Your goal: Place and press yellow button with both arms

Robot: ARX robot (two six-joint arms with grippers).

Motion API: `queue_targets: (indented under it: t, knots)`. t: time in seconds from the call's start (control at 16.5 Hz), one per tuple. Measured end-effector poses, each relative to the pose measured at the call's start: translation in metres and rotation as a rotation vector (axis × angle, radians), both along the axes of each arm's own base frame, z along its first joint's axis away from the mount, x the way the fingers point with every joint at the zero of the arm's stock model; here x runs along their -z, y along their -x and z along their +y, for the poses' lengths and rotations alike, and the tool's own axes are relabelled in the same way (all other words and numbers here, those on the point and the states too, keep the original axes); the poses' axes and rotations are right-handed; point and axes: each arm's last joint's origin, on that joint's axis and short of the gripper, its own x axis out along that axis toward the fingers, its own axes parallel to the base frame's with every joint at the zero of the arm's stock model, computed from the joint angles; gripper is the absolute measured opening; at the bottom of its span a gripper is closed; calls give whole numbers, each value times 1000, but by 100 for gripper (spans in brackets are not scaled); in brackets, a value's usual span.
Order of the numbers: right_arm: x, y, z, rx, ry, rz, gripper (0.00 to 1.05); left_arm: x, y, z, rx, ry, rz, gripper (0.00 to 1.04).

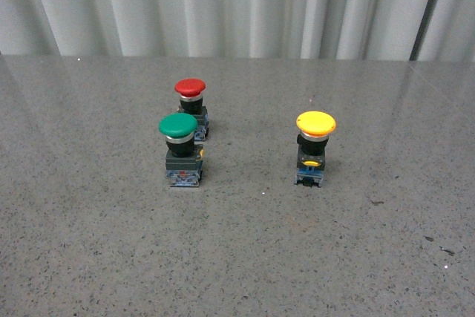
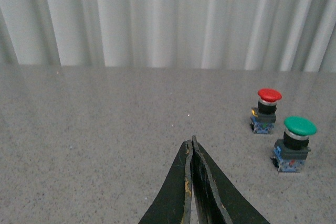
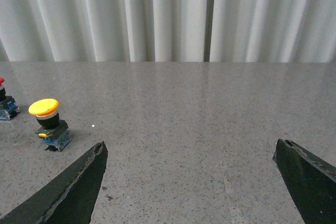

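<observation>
The yellow button (image 1: 315,145) stands upright on the grey table, right of centre in the front view, with a yellow mushroom cap, black body and blue base. No arm shows in the front view. In the right wrist view the yellow button (image 3: 48,123) sits apart from my right gripper (image 3: 190,149), beyond one of its fingers. That gripper is open wide with bare table between its fingers. My left gripper (image 2: 190,144) is shut, tips pressed together, holding nothing. The yellow button is out of the left wrist view.
A green-capped button (image 1: 179,150) stands left of centre, with a red-capped button (image 1: 191,106) just behind it. Both appear in the left wrist view, green (image 2: 295,142) and red (image 2: 266,110). A pale pleated curtain (image 1: 237,5) hangs behind the speckled table (image 1: 237,257).
</observation>
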Motion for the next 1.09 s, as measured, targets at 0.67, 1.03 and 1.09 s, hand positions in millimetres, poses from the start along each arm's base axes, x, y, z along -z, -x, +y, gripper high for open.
queue_targets:
  t: [0.67, 1.03, 1.09]
  knots:
    - [0, 0, 0, 0, 0, -1, 98, 5, 19, 0, 1, 0, 25, 2]
    - [0, 0, 0, 0, 0, 0, 98, 5, 19, 0, -1, 0, 27, 23]
    - [0, 0, 0, 0, 0, 0, 98, 5, 19, 0, -2, 0, 26, 32]
